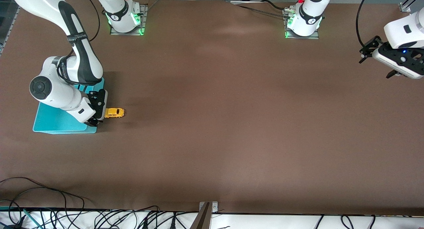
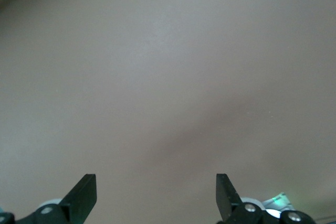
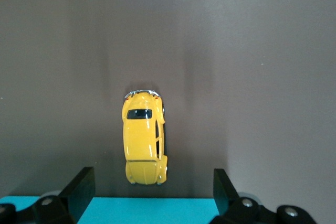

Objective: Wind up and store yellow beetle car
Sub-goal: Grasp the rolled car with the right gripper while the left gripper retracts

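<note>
The yellow beetle car (image 1: 114, 112) (image 3: 143, 140) stands on its wheels on the brown table, right beside the turquoise bin (image 1: 56, 121) (image 3: 152, 211), on the bin's side toward the left arm's end. My right gripper (image 1: 98, 110) (image 3: 152, 192) hangs low over the bin's edge next to the car. It is open, and the car lies just ahead of its fingertips, not between them. The right arm hides much of the bin. My left gripper (image 1: 374, 67) (image 2: 156, 192) is moving, open and empty above bare table at the left arm's end.
Both arm bases (image 1: 126, 20) (image 1: 303, 23) stand along the table edge farthest from the front camera. Loose cables (image 1: 49, 202) and a metal bracket (image 1: 208, 209) lie along the nearest edge. Brown table (image 1: 232, 123) stretches between the car and the left arm.
</note>
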Motion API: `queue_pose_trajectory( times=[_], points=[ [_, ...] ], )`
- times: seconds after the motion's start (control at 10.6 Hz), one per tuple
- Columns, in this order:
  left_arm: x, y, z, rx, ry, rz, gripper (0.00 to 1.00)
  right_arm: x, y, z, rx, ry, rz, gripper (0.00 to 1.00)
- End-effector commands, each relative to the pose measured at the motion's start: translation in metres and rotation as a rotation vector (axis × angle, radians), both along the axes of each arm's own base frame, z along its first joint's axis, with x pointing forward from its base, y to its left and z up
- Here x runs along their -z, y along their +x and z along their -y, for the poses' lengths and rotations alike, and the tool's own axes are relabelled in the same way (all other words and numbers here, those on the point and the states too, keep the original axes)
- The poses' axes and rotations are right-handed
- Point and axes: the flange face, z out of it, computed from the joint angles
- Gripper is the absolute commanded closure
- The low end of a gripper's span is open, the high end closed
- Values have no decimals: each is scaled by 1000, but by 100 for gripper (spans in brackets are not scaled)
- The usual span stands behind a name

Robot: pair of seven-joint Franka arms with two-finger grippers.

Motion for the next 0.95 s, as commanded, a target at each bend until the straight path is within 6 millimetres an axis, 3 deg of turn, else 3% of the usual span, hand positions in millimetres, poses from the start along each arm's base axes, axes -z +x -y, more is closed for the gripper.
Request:
queue_pose_trajectory(
  times=[0.0,0.19,0.47,0.76,0.85],
  points=[
    [-42,-6,23,-119,5,-3,0,16,-17,1,-26,6,20,0],
    [-57,-6,33,-267,7,29,0,42,-20,0,-51,7,14,0],
    [-51,8,41,-553,-31,23,0,50,-19,-5,-74,10,26,0],
    [-47,10,37,-620,-29,17,0,72,-25,-17,-92,23,28,0],
    [-47,11,37,-615,-29,17,0,72,-25,-15,-91,23,29,23]
  ],
)
